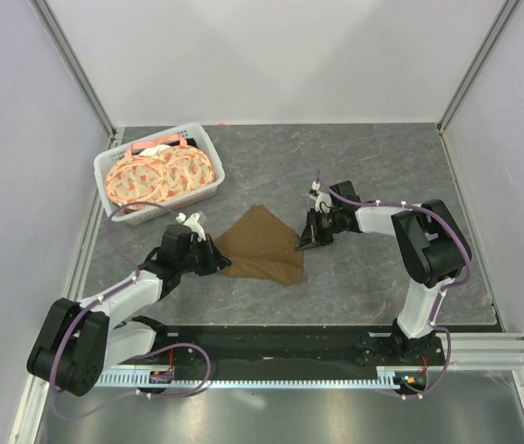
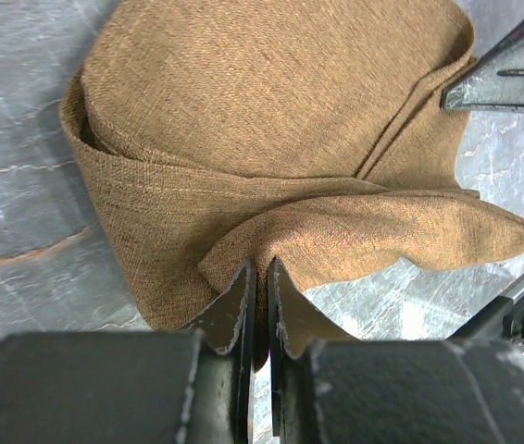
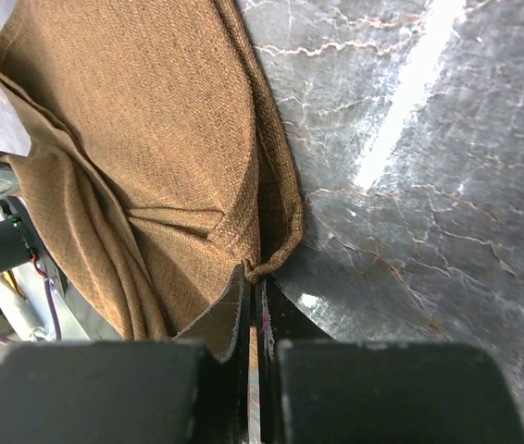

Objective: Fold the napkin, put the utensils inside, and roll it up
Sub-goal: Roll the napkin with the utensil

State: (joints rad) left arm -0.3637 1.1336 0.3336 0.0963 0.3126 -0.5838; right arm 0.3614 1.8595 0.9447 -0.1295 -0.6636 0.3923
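The brown napkin (image 1: pixel 262 244) lies bunched in loose folds on the grey table, between the two arms. My left gripper (image 1: pixel 218 257) is shut on its left edge; in the left wrist view the cloth (image 2: pixel 280 139) is pinched between the fingers (image 2: pixel 234 305). My right gripper (image 1: pixel 305 240) is shut on its right corner; in the right wrist view the napkin (image 3: pixel 151 139) has its hem caught at the fingertips (image 3: pixel 232 301). The teal-handled utensil is out of view.
A white basket (image 1: pixel 114 168) at the back left holds round orange-patterned plates (image 1: pixel 162 174). Grey walls enclose the table on three sides. A black rail (image 1: pixel 280 344) with the arm bases runs along the near edge.
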